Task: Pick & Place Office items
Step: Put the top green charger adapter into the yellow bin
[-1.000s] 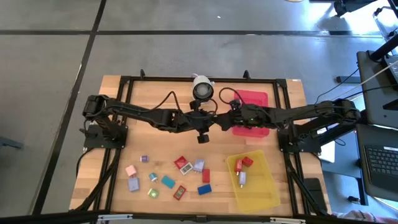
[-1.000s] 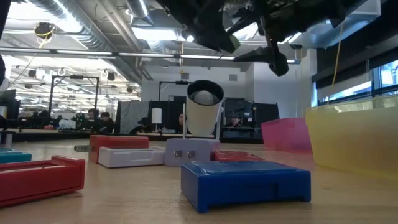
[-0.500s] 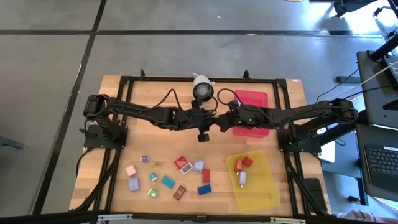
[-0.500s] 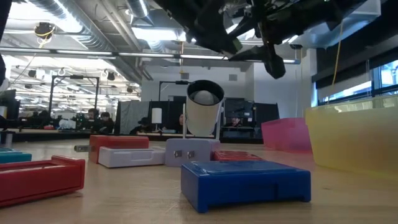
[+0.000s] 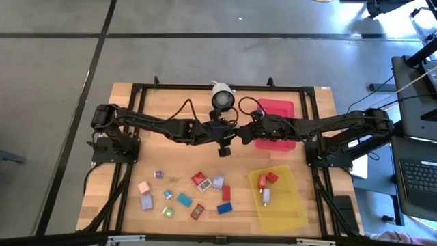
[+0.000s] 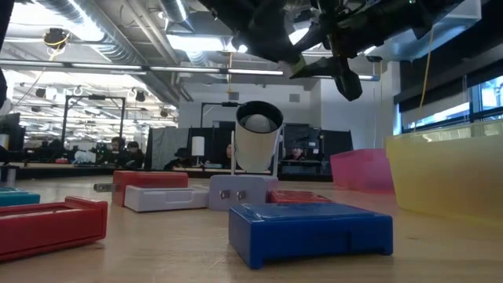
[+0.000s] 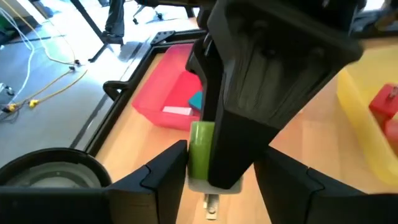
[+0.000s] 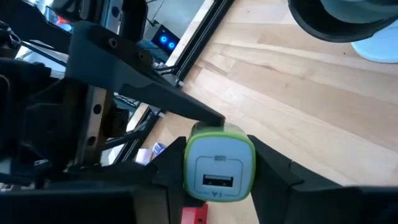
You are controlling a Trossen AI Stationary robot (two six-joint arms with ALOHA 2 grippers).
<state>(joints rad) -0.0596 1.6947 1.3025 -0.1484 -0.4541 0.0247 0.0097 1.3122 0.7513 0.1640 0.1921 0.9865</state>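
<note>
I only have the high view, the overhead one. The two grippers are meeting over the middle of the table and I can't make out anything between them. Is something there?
Observer: Yes. The right wrist view shows a small green-and-white block with a slot in its white face, sitting in the right gripper.
Operator: Is it actually gripped?
Observer: The right gripper's fingers press on both sides of it, so it looks shut on the block.
Operator: Where is the left gripper?
Observer: In the left wrist view, the left gripper is right up at the same block.
Operator: How high is all this?
Observer: In the low view, both grippers hang above the top of the white round camera.
</note>
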